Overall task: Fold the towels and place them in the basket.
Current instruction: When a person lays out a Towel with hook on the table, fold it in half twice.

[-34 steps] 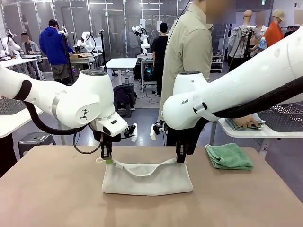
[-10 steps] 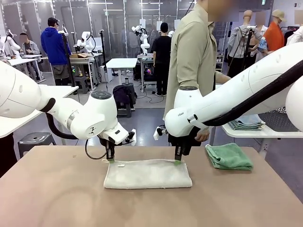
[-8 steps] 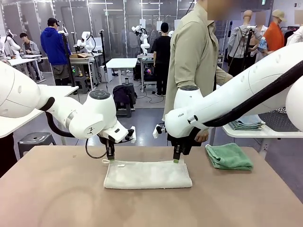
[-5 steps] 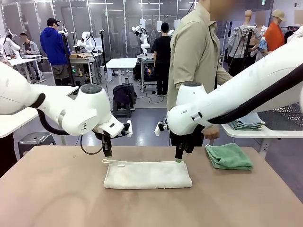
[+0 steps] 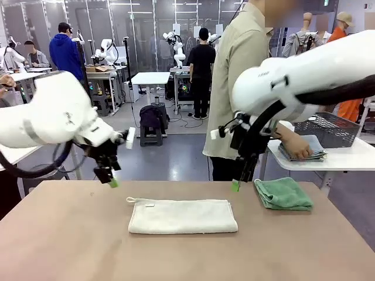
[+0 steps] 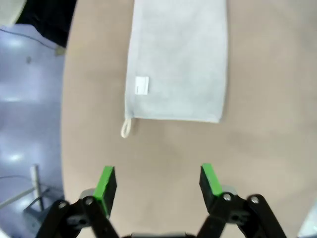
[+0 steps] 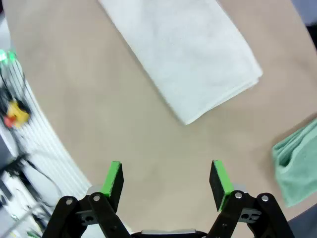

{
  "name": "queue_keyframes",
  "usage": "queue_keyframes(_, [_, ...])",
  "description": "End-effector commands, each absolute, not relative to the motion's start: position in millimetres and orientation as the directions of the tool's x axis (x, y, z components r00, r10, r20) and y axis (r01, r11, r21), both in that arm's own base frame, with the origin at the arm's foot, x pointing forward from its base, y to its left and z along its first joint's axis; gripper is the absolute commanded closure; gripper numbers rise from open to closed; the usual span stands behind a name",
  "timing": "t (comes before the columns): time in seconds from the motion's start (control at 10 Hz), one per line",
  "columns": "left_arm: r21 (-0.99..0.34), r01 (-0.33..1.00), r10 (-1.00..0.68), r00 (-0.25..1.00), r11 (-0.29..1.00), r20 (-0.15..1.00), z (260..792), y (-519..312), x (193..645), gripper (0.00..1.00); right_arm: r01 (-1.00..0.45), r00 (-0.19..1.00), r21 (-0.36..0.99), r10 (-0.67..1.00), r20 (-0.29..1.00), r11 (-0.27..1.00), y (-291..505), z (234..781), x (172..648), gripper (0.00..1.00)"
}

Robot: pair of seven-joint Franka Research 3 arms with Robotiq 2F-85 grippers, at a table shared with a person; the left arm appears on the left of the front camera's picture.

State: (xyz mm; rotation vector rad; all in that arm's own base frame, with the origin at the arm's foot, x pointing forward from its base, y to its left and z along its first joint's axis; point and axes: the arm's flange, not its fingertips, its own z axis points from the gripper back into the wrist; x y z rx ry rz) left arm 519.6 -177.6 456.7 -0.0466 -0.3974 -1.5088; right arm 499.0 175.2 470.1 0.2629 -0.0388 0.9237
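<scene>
The cream-white towel point(image 5: 182, 216) lies folded lengthwise in the middle of the table, its white tag and hanging loop at its left end point(image 6: 177, 59) point(image 7: 181, 57). A folded mint green towel point(image 5: 283, 194) rests at the table's far right, its corner also at the right wrist view's edge point(image 7: 298, 168). My left gripper point(image 5: 111, 182) hangs open above the table, left of the cream towel point(image 6: 158, 181). My right gripper point(image 5: 235, 185) is open in the air between the two towels point(image 7: 167, 178). The dark wire basket point(image 5: 330, 130) stands on a white side table at the right.
A person in a beige jacket point(image 5: 241, 82) stands at the far side, one hand point(image 5: 293, 149) pressing on a stack of grey-blue cloths point(image 5: 309, 151) on the white side table point(image 5: 328, 161). Bare tabletop lies in front of the towels.
Both grippers let go of the cream towel's far edge, opened, and drew up and outward, the left to the left, the right to the right. The towel now lies flat.
</scene>
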Motion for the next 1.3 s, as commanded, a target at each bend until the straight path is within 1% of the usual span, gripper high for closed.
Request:
queue_keyframes(0.0, [0.169, 0.982, -0.938, 0.017, 0.080, 0.346, 447.6, -139.5, 510.6, 0.15, -0.615, 0.788, 0.273, 0.586, 0.186, 0.740, 170.1, 458.8, 494.0, 0.12])
queue_keyframes(0.1, [0.154, 0.985, -0.925, 0.018, 0.083, 0.380, 439.2, -130.9, 510.0, 0.15, -0.492, 0.869, 0.283, 0.481, 0.115, 0.823, 169.0, 448.3, 494.2, 0.12])
queue_keyframes(0.2, [0.146, 0.986, -0.906, 0.011, 0.080, 0.422, 430.5, -122.8, 508.3, 0.15, -0.379, 0.925, 0.305, 0.369, 0.090, 0.874, 167.1, 435.9, 489.6, 0.12])
queue_keyframes(0.3, [0.139, 0.988, -0.888, -0.001, 0.071, 0.459, 424.7, -115.7, 508.1, 0.15, -0.295, 0.956, 0.330, 0.281, 0.089, 0.897, 165.1, 426.4, 481.4, 0.12])
queue_keyframes(0.4, [0.126, 0.989, -0.870, 0.002, 0.074, 0.494, 421.5, -108.4, 507.0, 0.15, -0.245, 0.969, 0.363, 0.236, 0.069, 0.899, 165.5, 419.0, 471.8, 0.12])
queue_keyframes(0.5, [0.103, 0.993, -0.846, -0.004, 0.060, 0.533, 419.0, -98.8, 508.2, 0.15, -0.225, 0.974, 0.373, 0.222, 0.051, 0.900, 166.1, 414.4, 467.3, 0.12])
queue_keyframes(0.6, [0.057, 0.996, -0.823, 0.020, 0.063, 0.568, 416.2, -88.3, 510.9, 0.15, -0.273, 0.962, 0.378, 0.259, 0.087, 0.885, 163.9, 414.5, 465.9, 0.12])
queue_keyframes(0.7, [0.038, 0.998, -0.803, 0.016, 0.048, 0.595, 412.7, -80.3, 513.6, 0.15, -0.259, 0.964, 0.346, 0.264, 0.035, 0.902, 158.2, 412.4, 478.4, 0.12])
queue_keyframes(0.9, [0.040, 0.999, -0.762, -0.002, 0.031, 0.648, 402.8, -64.4, 517.7, 0.15, -0.259, 0.964, 0.346, 0.264, 0.035, 0.902, 158.2, 412.4, 478.4, 0.12])
queue_keyframes(1.2, [0.046, 0.994, -0.625, 0.025, 0.097, 0.781, 386.8, -42.3, 507.5, 0.15, -0.259, 0.964, 0.346, 0.264, 0.035, 0.902, 158.2, 412.4, 478.4, 0.12])
